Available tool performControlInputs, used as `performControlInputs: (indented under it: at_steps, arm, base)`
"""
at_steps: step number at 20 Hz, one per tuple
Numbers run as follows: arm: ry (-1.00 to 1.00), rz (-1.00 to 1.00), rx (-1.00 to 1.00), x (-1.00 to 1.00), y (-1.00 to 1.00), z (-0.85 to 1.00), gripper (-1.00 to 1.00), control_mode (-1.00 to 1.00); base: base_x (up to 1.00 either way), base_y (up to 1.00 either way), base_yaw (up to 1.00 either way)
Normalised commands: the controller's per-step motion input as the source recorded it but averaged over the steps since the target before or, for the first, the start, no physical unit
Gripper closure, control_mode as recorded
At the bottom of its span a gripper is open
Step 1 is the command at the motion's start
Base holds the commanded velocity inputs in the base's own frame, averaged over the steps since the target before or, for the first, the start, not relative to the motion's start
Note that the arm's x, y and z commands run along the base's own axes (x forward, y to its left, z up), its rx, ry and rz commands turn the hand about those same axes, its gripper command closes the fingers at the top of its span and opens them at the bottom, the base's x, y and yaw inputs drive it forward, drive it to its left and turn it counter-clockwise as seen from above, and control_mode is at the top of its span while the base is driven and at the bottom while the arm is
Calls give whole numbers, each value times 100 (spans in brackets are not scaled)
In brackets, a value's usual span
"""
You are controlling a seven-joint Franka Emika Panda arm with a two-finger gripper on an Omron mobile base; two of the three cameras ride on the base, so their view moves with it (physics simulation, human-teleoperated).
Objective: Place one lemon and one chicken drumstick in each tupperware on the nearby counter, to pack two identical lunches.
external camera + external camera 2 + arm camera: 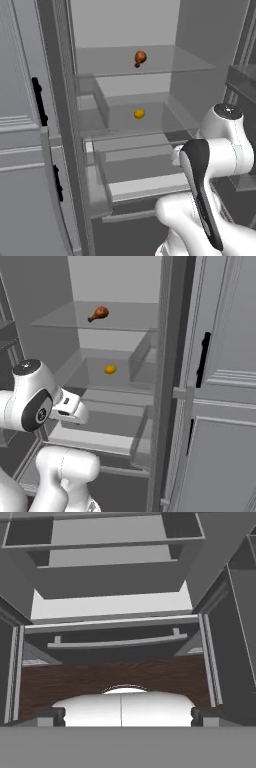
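A brown chicken drumstick lies on the upper glass shelf of the open fridge. One shelf lower sits a small yellow lemon. My arm is folded low in front of the fridge, well below and short of both. In the hand view my gripper is open, its dark fingertips spread wide with nothing between them, facing the fridge's bottom drawers. The tupperware and the counter are out of view.
Grey drawers jut out under the lemon's shelf. A small door bin stands beside the shelves. Tall grey panels with black handles flank the opening. Dark wood floor lies below.
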Motion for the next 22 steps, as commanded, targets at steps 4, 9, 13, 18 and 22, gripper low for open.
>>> performControlInputs:
  at_steps: [4, 9, 13, 18, 22]
  arm:
    - [0, 0, 0, 0, 0, 0, -100, 100]
    - [0, 0, 0, 16, 4, -8, -100, -100]
    - [0, 0, -3, 72, 24, -38, -100, -100]
    - [-5, 0, 0, 84, 14, -5, -100, -100]
    - [-2, 1, 0, 84, 0, 0, -100, -100]
  base:
    - [75, 21, 0]
    - [61, 17, 0]
    - [0, 0, 0]
    - [0, 0, 0]
    - [0, 0, 0]
